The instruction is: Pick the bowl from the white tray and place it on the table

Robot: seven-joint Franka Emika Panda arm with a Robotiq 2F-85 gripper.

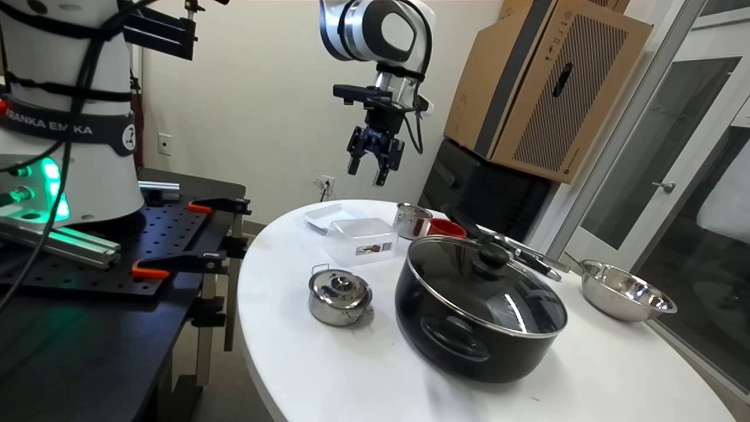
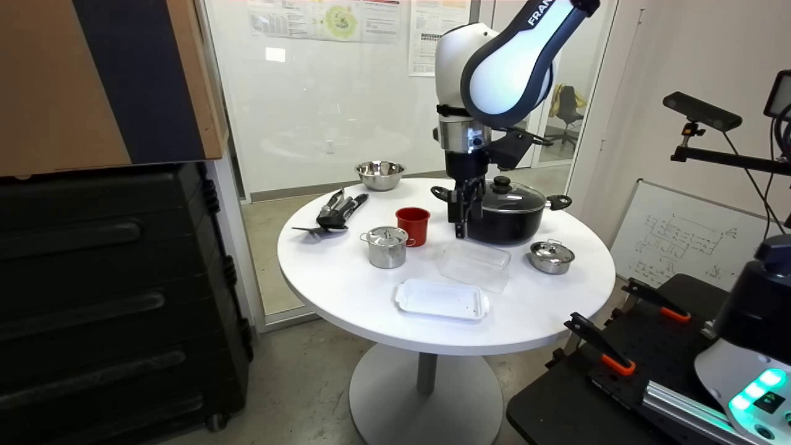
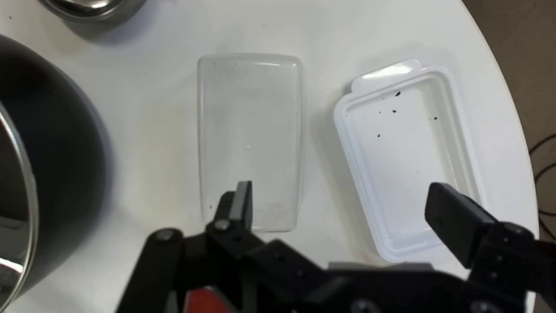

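Note:
The white tray (image 1: 331, 216) lies flat near the edge of the round white table (image 1: 328, 369). It also shows in an exterior view (image 2: 440, 300) and in the wrist view (image 3: 399, 165), holding only small dark specks. No pale bowl shows in any view; it is out of view. A clear rectangular plastic container (image 3: 249, 130) rests on the table beside the tray. My gripper (image 1: 367, 175) is open and empty, raised above the table. In the wrist view, the fingers (image 3: 341, 187) spread wide, one over the container's near end and one over the tray.
A large black lidded pot (image 2: 505, 227) and a small steel lidded pot (image 2: 552, 258) stand near the container. A taller steel pot (image 2: 387, 248), a red cup (image 2: 413, 226), black utensils (image 2: 335, 214) and a shiny steel bowl (image 2: 380, 177) are also on the table.

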